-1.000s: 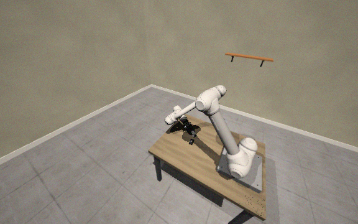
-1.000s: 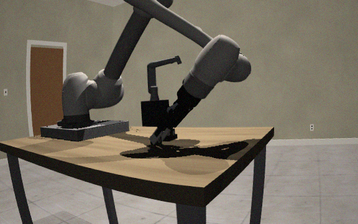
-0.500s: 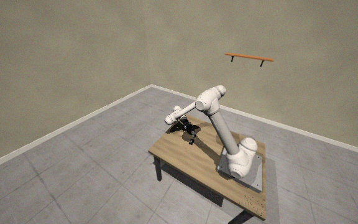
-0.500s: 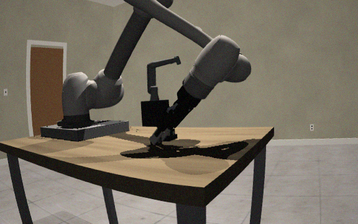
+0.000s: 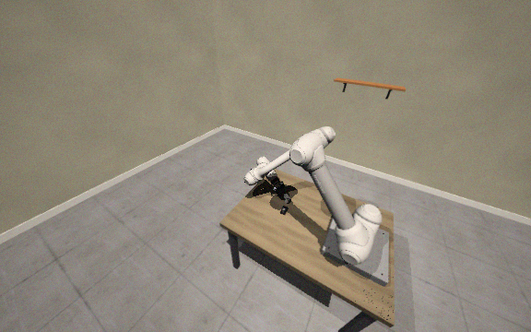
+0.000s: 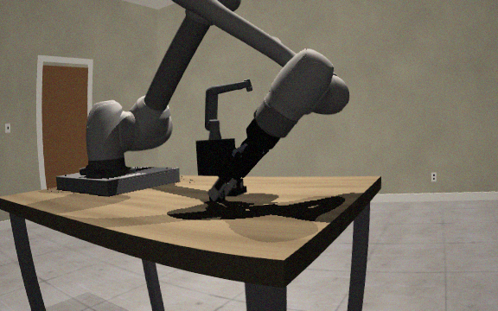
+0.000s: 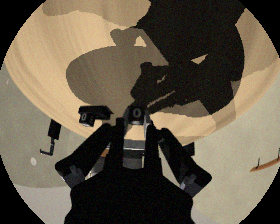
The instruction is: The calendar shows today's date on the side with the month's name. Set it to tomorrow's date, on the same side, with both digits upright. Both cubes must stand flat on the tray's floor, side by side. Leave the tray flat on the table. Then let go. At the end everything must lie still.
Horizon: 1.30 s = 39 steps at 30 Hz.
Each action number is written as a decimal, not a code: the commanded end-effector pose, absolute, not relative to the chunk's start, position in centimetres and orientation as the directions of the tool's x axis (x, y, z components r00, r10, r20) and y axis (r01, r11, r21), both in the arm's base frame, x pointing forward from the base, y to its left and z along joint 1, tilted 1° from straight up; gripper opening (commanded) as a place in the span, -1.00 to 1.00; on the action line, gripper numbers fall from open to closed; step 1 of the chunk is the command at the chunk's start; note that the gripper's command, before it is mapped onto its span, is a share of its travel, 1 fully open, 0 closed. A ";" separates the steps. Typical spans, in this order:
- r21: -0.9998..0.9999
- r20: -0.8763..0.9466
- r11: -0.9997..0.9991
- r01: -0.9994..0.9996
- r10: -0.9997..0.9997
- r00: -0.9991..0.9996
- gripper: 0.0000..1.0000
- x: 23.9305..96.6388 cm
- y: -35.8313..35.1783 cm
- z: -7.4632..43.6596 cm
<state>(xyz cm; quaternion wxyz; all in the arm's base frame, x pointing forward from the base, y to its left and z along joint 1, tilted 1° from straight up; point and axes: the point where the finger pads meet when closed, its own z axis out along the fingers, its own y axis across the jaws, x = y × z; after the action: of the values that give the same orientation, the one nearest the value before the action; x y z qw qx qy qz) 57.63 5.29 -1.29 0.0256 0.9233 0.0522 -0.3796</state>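
I have my gripper (image 5: 287, 199) (image 6: 219, 194) (image 7: 136, 115) angled down low over the wooden table (image 5: 270, 235) (image 6: 188, 239) (image 7: 46, 55), my fingers narrowed on a dark cube (image 7: 137, 114). The cube sits right at my fingertips, between them, and the face turned to my wrist view carries a pale 0. The calendar's small black tray (image 6: 241, 190) (image 7: 100, 109) is on the table just beside my fingers; in the wrist view it lies to the left of them, with a gap between it and the cube I hold. A second dark cube (image 7: 84, 118) is at the tray's left end in that view, also showing a pale 0, so the two cubes are apart rather than side by side. The month's name is too small and dark for me to read, and I cannot tell from here whether the cube I hold touches the table. From the exterior view my fingers slant down in front of the tray and hide part of it. My white arm (image 5: 332, 194) (image 6: 177, 60) reaches over from its grey base plate (image 5: 383, 274) (image 6: 169, 175) on the table, and its dark shadow spreads across the wood around my fingertips.
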 end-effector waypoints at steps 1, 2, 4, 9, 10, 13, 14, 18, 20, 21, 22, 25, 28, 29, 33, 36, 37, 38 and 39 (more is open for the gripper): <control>0.007 -0.704 -0.993 0.116 0.077 0.706 -0.68 57.6 5.3 -1.3; 0.007 -0.704 -0.993 0.116 0.077 0.706 -0.68 57.6 5.3 -1.3; 0.007 -0.704 -0.993 0.116 0.077 0.706 -0.68 57.6 5.3 -1.3; 0.007 -0.704 -0.993 0.116 0.077 0.706 -0.68 57.6 5.3 -1.3; 0.007 -0.704 -0.993 0.116 0.077 0.706 -0.68 57.6 5.3 -1.3; 0.007 -0.704 -0.993 0.116 0.077 0.706 -0.68 57.6 5.3 -1.3; 0.007 -0.704 -0.993 0.116 0.077 0.706 -0.68 57.6 5.3 -1.3; 0.007 -0.704 -0.993 0.116 0.077 0.706 -0.68 57.6 5.3 -1.3; 0.007 -0.704 -0.993 0.116 0.077 0.706 -0.68 57.6 5.3 -1.3; 0.007 -0.704 -0.993 0.116 0.077 0.706 -0.68 57.6 5.3 -1.3; 0.007 -0.704 -0.993 0.116 0.077 0.706 -0.68 57.6 5.3 -1.3; 0.007 -0.704 -0.993 0.116 0.077 0.706 -0.68 57.6 5.3 -1.3; 0.007 -0.704 -0.993 0.116 0.077 0.706 -0.63 57.6 5.3 -1.3; 0.007 -0.704 -0.993 0.116 0.077 0.706 -0.63 57.6 5.3 -1.3; 0.007 -0.704 -0.993 0.116 0.077 0.706 -0.58 57.6 5.3 -1.3; 0.007 -0.704 -0.993 0.116 0.077 0.706 -0.54 57.6 5.3 -1.3; 0.007 -0.704 -0.993 0.116 0.077 0.706 -0.54 57.6 5.3 -1.3; 0.007 -0.704 -0.993 0.116 0.077 0.706 -0.54 57.6 5.3 -1.3; 0.007 -0.704 -0.993 0.116 0.077 0.706 -0.49 57.6 5.3 -1.3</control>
<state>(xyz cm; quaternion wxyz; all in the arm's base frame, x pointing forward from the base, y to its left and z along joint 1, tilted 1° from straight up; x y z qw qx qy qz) 57.63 5.29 -1.29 0.0256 0.9233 0.0522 -0.3796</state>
